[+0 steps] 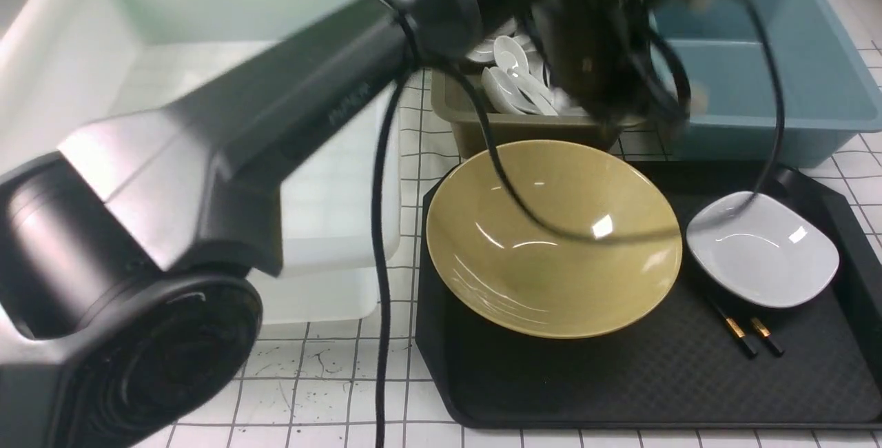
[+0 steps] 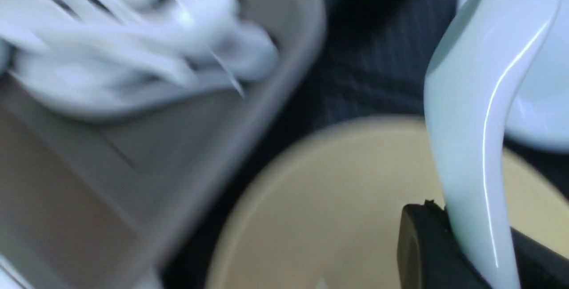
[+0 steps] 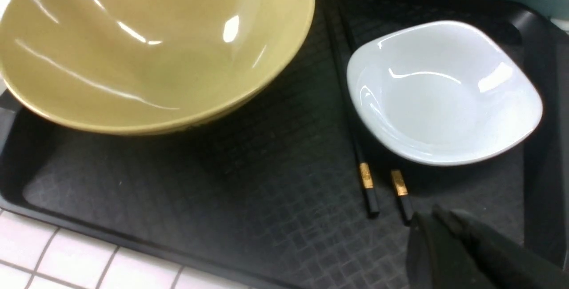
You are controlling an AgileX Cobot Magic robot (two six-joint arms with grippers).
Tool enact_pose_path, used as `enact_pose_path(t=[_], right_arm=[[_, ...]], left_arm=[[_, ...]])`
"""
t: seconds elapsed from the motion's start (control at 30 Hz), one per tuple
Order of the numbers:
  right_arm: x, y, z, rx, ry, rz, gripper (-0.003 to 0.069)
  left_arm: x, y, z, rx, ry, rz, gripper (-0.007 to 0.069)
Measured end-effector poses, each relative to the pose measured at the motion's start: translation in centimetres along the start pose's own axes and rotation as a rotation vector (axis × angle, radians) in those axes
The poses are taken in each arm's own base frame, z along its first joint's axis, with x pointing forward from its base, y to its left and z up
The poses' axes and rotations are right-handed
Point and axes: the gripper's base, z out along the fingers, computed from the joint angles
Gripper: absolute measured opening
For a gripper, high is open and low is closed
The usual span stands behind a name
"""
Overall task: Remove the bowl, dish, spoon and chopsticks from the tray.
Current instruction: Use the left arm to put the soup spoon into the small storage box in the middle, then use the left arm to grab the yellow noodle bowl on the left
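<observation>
Left pincer (image 2: pixel 478 253) tight around the spoon (image 2: pixel 471 102), above the bowl (image 2: pixel 333 213).

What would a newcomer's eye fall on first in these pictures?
The bulky black left arm fills the front view's left side and stretches toward the brown bin of white spoons at the back. Next comes the glossy yellow bowl on the left part of the black tray, with the white dish and the chopsticks to its right. In the left wrist view, the left gripper clamps a white spoon above the bowl.
</observation>
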Motion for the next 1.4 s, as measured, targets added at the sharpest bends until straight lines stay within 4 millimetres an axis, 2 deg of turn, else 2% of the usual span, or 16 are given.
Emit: enact_pose_path(t=[0.07,0.23,0.3,0.4,0.5,0.6,0.67,0.73,0.8,0.87,0.9,1.0,1.07,1.2,1.3,1.4], right_arm=[[0.0,0.0,0.0,0.001,-0.002,0.000,0.0047],[0.0,0.0,0.0,0.002,-0.005,0.000,0.0048],[-0.1,0.0,0.0,0.003,-0.006,0.000,0.0047],[-0.1,0.0,0.0,0.003,-0.006,0.000,0.0047],[0.0,0.0,0.0,0.003,-0.006,0.000,0.0047],[-0.1,0.0,0.0,-0.001,-0.007,-0.003,0.0047],[-0.1,0.2,0.0,-0.017,-0.008,-0.013,0.0048],[-0.1,0.4,0.0,-0.035,-0.007,-0.025,0.0048],[0.0,0.7,0.0,-0.056,-0.006,-0.038,0.0048],[-0.1,0.8,0.0,-0.061,-0.009,-0.043,0.0048],[-0.1,0.8,0.0,-0.063,-0.009,-0.042,0.0048],[-0.1,0.8,0.0,-0.064,-0.009,-0.043,0.0048],[-0.1,0.8,0.0,-0.065,-0.012,-0.044,0.0048],[-0.1,0.8,0.0,-0.065,-0.015,-0.045,0.0048],[-0.1,0.8,0.0,-0.066,-0.014,-0.045,0.0048],[-0.1,0.8,0.0,-0.066,-0.015,-0.045,0.0048]], left_arm=[[-0.9,1.9,-0.2,-0.053,-0.122,-0.050,-0.0008],[-1.4,5.9,0.8,-0.119,-0.273,-0.191,-0.0008],[-0.9,7.6,2.5,-0.138,-0.302,-0.261,-0.0003],[0.3,8.8,5.2,-0.150,-0.258,-0.296,0.0041],[2.1,8.9,7.9,-0.148,-0.142,-0.311,0.0162],[3.5,8.5,9.0,-0.138,-0.012,-0.320,0.0344],[3.9,8.4,8.7,-0.135,0.060,-0.328,0.0459],[3.9,8.3,7.7,-0.132,0.113,-0.337,0.0542],[3.5,8.3,5.8,-0.123,0.144,-0.350,0.0610],[3.1,8.1,4.1,-0.105,0.151,-0.360,0.0634],[2.7,8.0,2.6,-0.091,0.139,-0.360,0.0642],[2.3,7.8,0.7,-0.063,0.123,-0.355,0.0643],[2.5,7.4,0.3,-0.036,0.134,-0.339,0.0633],[4.5,6.8,2.6,-0.013,0.240,-0.301,0.0597],[6.7,6.3,4.8,-0.005,0.348,-0.291,0.0570],[8.2,6.2,6.1,-0.016,0.415,-0.278,0.0557]])
